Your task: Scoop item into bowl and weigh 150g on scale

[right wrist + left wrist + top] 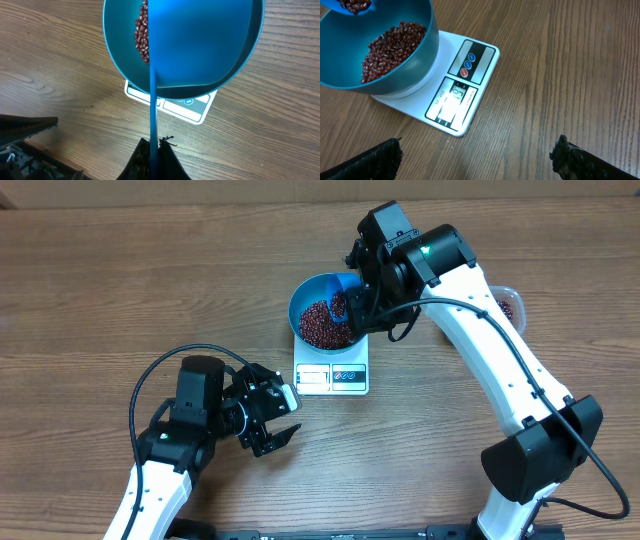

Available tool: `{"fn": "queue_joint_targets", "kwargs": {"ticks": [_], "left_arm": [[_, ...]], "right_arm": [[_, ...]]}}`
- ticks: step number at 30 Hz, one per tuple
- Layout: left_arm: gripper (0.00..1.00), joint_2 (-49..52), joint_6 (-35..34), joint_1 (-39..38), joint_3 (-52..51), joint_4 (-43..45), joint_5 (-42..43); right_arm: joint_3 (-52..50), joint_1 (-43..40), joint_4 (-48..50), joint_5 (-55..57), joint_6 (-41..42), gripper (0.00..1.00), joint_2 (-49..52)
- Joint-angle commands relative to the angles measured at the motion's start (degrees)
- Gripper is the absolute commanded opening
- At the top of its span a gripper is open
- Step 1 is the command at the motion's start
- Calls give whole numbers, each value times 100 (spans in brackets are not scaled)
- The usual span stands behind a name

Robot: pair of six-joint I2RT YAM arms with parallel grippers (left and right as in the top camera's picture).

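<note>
Pinching the thin handle of the blue scoop point(152, 110), the right gripper point(154, 150) holds it over the teal bowl point(415, 60) of red-brown beans point(390, 47), which stands on the white scale point(470, 75). At 7 o'clock from the scale, the left gripper point(288, 417) has its fingers wide apart.

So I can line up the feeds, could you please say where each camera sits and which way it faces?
Overhead: above the table, straight down; left arm, right arm, bowl, scale.
Left wrist: on the left arm, facing the scale's display; left gripper's open fingers at the bottom.
Right wrist: looking down the scoop handle into the bowl; right gripper shut on it.
Shared: all show bowl and scale.
</note>
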Motion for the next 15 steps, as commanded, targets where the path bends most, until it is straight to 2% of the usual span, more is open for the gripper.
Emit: {"fn": "queue_joint_targets", "kwargs": {"ticks": [1,15], "left_arm": [[99,44,107,24,-26,2,92],[100,44,107,24,-24,2,92]], "right_arm": [[170,-11,17,94,44,4,-201],[170,-7,103,173,210,4,-201]]}}
